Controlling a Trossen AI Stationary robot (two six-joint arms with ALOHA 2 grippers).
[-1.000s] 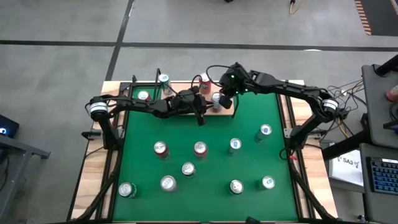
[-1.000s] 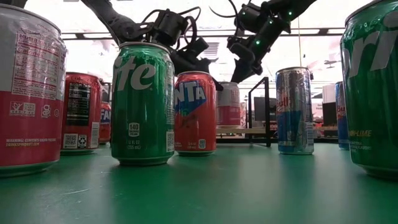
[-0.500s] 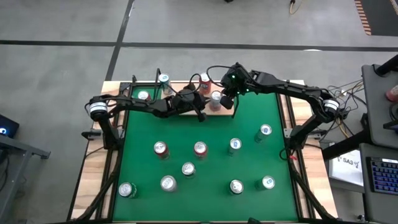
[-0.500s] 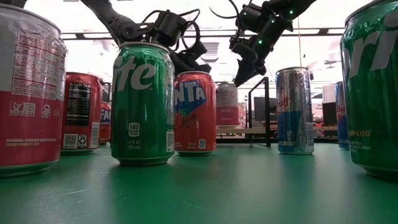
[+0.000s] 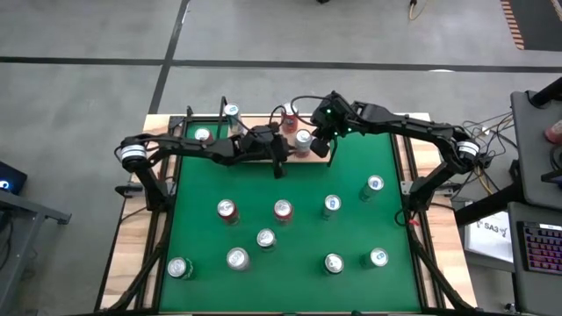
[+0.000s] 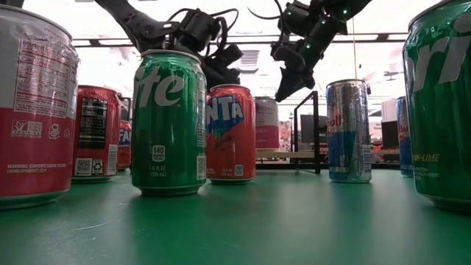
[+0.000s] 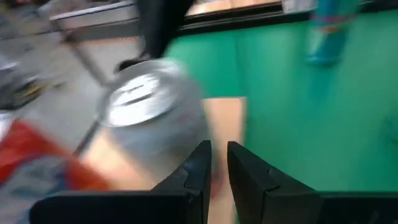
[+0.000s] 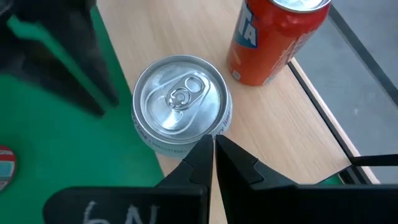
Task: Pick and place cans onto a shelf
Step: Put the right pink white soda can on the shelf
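Note:
A silver can stands upright on the light-wood shelf at the table's far edge, with a red can behind it. One more can stands on the shelf's left part. My right gripper is shut and hangs right at the silver can's near rim. My left gripper is shut with nothing between its fingers. It hovers over the green table just left of the silver can, apart from it. My right gripper comes slanting down from the table's right. Its shut fingertips stand at the near rim of the silver can's top. I cannot tell whether they touch it. The can stands upright on the shelf.
Several cans stand loose on the green table nearer the front, among them a red one, a green one and a silver one. Black wire uprights frame the shelf's ends.
My left gripper has tipped its fingers upward a little and drawn slightly back from the silver can. The can stays upright on the shelf.

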